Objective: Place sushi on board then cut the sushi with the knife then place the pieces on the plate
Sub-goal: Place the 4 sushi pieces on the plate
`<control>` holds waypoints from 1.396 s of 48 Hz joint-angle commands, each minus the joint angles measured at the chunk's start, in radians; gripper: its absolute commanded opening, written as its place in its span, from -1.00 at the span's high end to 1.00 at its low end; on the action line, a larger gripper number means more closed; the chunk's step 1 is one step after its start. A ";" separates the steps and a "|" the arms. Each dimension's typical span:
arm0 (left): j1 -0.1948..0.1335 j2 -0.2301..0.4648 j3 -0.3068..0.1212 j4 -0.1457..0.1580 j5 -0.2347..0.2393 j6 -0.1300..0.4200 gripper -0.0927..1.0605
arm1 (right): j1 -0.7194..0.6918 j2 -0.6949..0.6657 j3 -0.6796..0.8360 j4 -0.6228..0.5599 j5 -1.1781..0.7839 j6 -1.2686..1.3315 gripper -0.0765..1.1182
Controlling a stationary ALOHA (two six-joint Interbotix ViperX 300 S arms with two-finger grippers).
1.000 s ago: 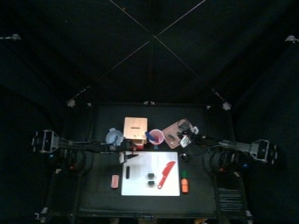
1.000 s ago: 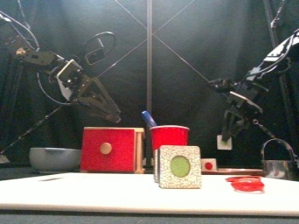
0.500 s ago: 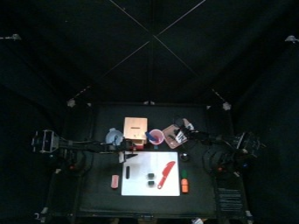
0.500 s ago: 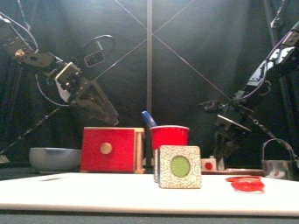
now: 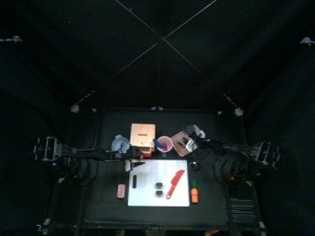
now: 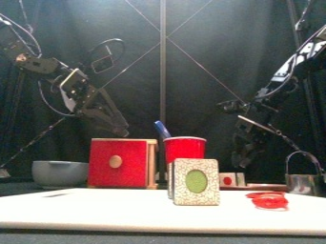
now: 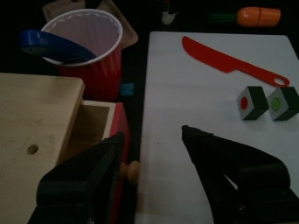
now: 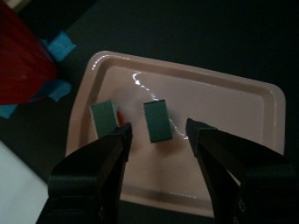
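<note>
My right fingers (image 8: 100, 179), spread and empty, hang above the pink tray (image 8: 222, 96) bearing two sushi pieces (image 8: 156, 121). My left fingers (image 7: 233, 166), likewise spread, hover at the white board (image 7: 193, 105); two further pieces (image 7: 249, 100) lie there near the red knife (image 7: 222, 59).

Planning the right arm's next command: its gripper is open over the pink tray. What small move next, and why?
Probably lift the right gripper clear of the pink tray and back toward the white board. It is open and empty, two sushi pieces already stand on the tray, and two more pieces wait on the board near the red knife.
</note>
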 commanded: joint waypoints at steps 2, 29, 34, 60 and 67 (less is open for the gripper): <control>0.002 -0.003 -0.021 0.002 -0.006 0.003 -0.72 | 0.201 -0.086 -0.005 0.012 -0.055 -0.006 -0.58; 0.006 -0.003 -0.029 -0.002 -0.009 0.003 -0.72 | 0.520 0.379 -0.313 -0.002 -0.291 -0.005 -0.57; 0.006 -0.003 -0.026 -0.002 -0.011 0.003 -0.72 | 0.528 0.426 -0.350 0.006 -0.291 -0.003 -0.57; 0.006 -0.003 -0.021 0.002 -0.006 0.002 -0.72 | 0.552 0.494 -0.374 0.031 -0.293 0.000 -0.56; 0.006 -0.005 -0.021 0.002 -0.005 0.002 -0.72 | 0.552 0.511 -0.373 0.048 -0.293 -0.002 -0.49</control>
